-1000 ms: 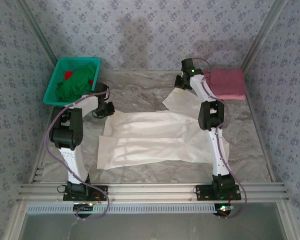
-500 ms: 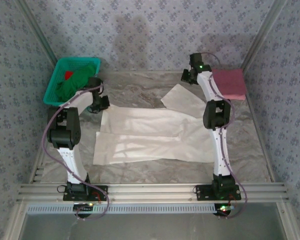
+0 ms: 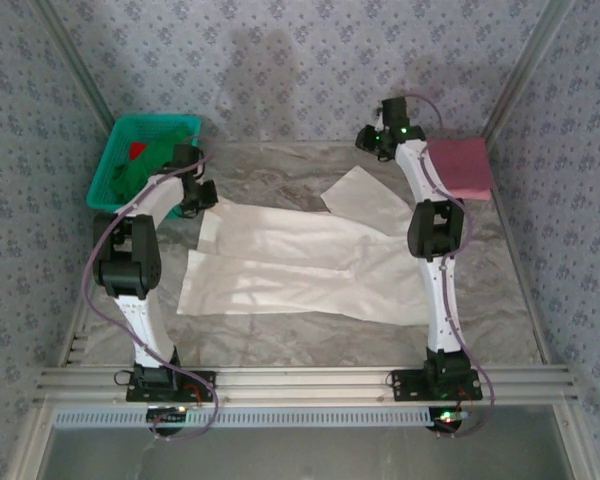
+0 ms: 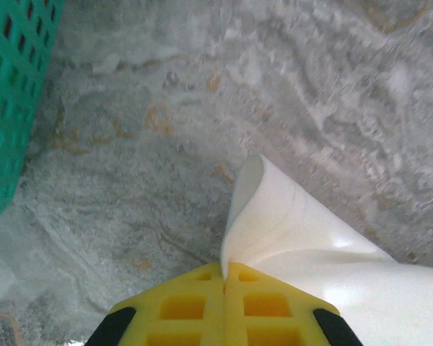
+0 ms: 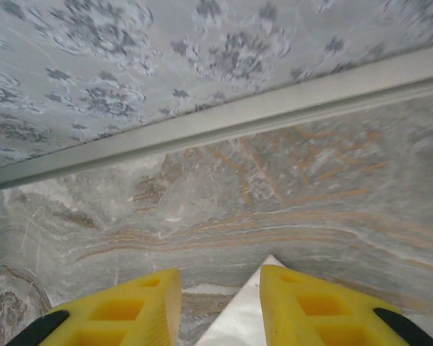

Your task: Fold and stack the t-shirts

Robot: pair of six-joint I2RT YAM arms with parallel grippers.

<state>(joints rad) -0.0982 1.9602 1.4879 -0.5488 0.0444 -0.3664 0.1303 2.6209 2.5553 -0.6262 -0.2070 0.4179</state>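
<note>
The cream-white t-shirt (image 3: 300, 265) lies spread and creased across the middle of the marble table, one flap (image 3: 365, 200) reaching toward the back. My left gripper (image 3: 192, 198) is at the shirt's back-left corner, beside the basket. In the left wrist view its yellow jaws (image 4: 225, 268) are shut on a raised fold of the white cloth (image 4: 303, 231). My right gripper (image 3: 368, 140) hovers near the back wall with its jaws (image 5: 220, 292) open. A pointed shirt corner (image 5: 234, 324) lies on the table below the gap. The dusty pink t-shirt (image 3: 460, 168) rests folded at the back right.
A teal mesh basket (image 3: 120, 150) holding green cloth stands at the back left, close to my left gripper; its wall (image 4: 7, 86) shows in the left wrist view. The back wall's metal rail (image 5: 224, 122) runs just ahead of my right gripper.
My left gripper has pulled the shirt's left edge back and to the left. My right gripper has moved toward the back wall and opened, letting go of the shirt's flap.
</note>
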